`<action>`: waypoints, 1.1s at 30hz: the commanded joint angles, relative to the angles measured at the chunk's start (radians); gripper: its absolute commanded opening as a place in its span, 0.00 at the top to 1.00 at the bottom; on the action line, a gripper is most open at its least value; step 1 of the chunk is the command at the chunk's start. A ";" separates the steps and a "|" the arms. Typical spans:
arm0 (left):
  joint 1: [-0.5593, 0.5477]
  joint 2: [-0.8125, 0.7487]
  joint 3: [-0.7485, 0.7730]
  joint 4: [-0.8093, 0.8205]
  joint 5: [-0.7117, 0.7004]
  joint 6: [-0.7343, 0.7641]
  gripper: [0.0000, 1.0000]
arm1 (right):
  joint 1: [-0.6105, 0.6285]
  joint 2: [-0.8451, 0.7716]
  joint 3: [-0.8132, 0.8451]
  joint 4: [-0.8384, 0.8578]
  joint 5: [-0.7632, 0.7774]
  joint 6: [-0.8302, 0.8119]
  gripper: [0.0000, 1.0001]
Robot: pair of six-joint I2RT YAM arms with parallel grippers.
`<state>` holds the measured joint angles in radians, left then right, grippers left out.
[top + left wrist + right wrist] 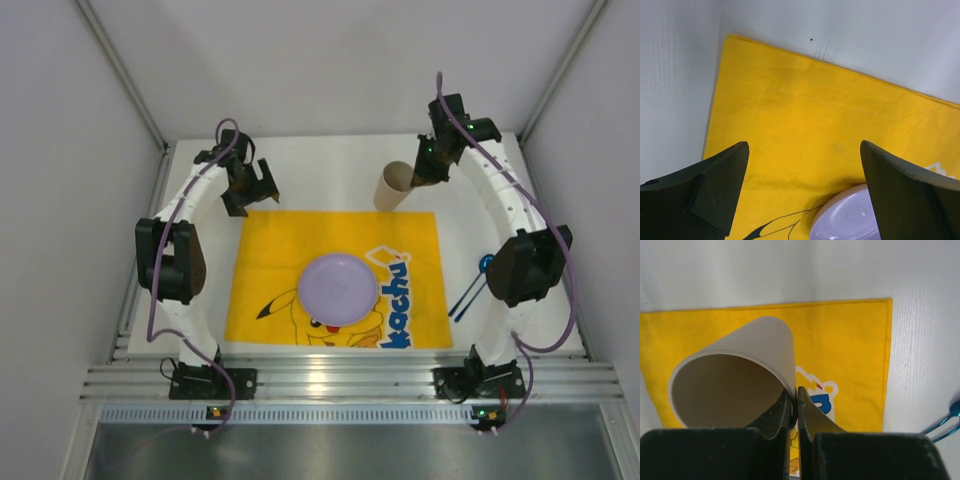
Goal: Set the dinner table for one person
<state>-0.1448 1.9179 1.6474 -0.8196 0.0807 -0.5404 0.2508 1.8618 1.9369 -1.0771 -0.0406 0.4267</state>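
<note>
Bench [330, 165]: one, white, carrying everything.
Mat [270, 250]: one, yellow, mid-bench.
Plate [338, 287]: one, lilac, centred on mat.
Cup [395, 187]: one, tilted, at mat's far edge.
Right tool [795, 395]: pinching cup rim.
Left tool [804, 147]: wide, over mat's far-left corner.
Cutlery [468, 292]: blue, right of mat, count unclear.

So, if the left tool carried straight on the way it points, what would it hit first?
Most likely the yellow mat, near its far left corner: the open left tool points down at bare cloth, and the purple plate lies off that line. Depth is unclear.
</note>
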 commanded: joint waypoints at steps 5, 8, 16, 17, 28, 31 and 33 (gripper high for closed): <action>-0.044 -0.244 -0.113 0.054 -0.110 0.003 0.02 | 0.022 -0.050 -0.120 -0.031 0.080 -0.042 1.00; -0.044 -0.296 -0.146 0.045 -0.119 0.008 0.02 | 0.033 -0.087 -0.228 0.025 0.064 -0.042 1.00; -0.044 -0.404 -0.204 -0.006 -0.137 0.008 0.02 | 0.090 -0.122 -0.380 0.101 0.090 -0.025 1.00; -0.044 -0.411 -0.207 -0.012 -0.139 0.008 0.03 | 0.094 -0.124 -0.385 0.103 0.094 -0.023 1.00; -0.189 -0.499 -0.170 -0.019 -0.242 0.052 0.03 | 0.127 -0.222 -0.308 0.046 0.189 -0.034 0.34; -0.286 -0.465 -0.123 -0.013 -0.262 0.059 0.03 | 0.102 -0.283 -0.291 0.029 0.220 -0.040 0.25; -0.346 -0.430 -0.103 0.000 -0.249 0.062 0.03 | 0.061 -0.346 -0.328 0.028 0.211 -0.034 0.19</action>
<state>-0.4316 1.4647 1.4857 -0.8471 -0.1421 -0.5053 0.3553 1.6386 1.5909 -1.0290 0.1265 0.3927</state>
